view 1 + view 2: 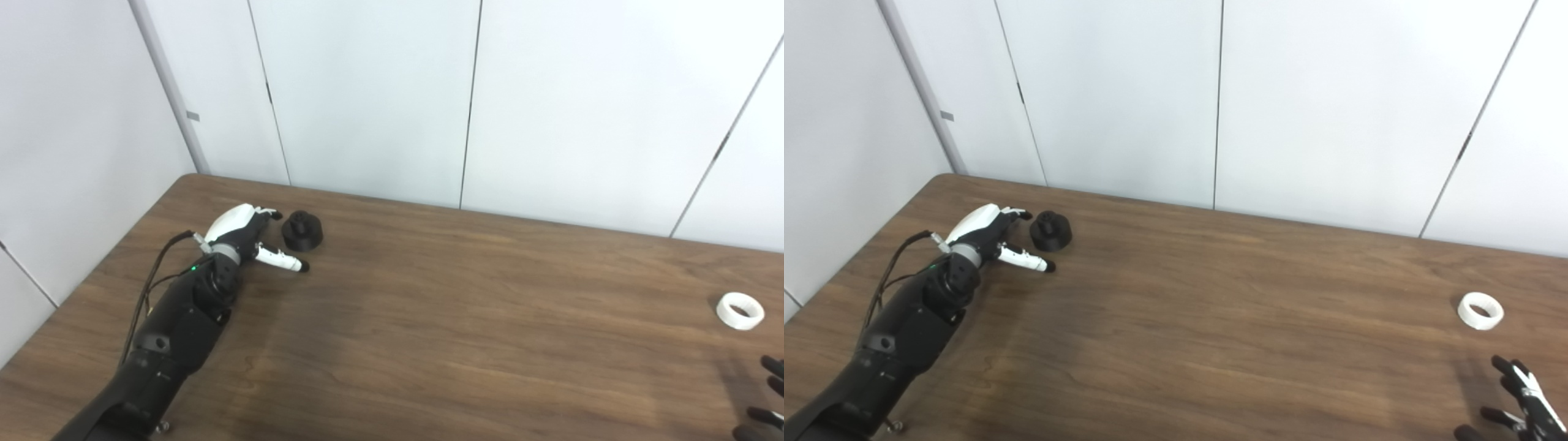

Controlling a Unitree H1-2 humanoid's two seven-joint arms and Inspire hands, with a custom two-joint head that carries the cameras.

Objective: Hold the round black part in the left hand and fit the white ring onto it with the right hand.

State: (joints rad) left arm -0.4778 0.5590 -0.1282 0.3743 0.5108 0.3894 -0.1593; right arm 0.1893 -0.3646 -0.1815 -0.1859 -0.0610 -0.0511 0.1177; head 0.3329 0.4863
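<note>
The round black part rests on the wooden table at the far left, a small knob on its top. My left hand lies just left of it, open, with fingers and thumb spread toward the part and a narrow gap between them and it. The white ring lies flat near the table's right edge. My right hand shows at the bottom right corner, on the near side of the ring and apart from it, fingers spread and holding nothing.
White wall panels stand behind the table's far edge. A loose cable runs along my left forearm. The table's left edge passes close beside the left arm.
</note>
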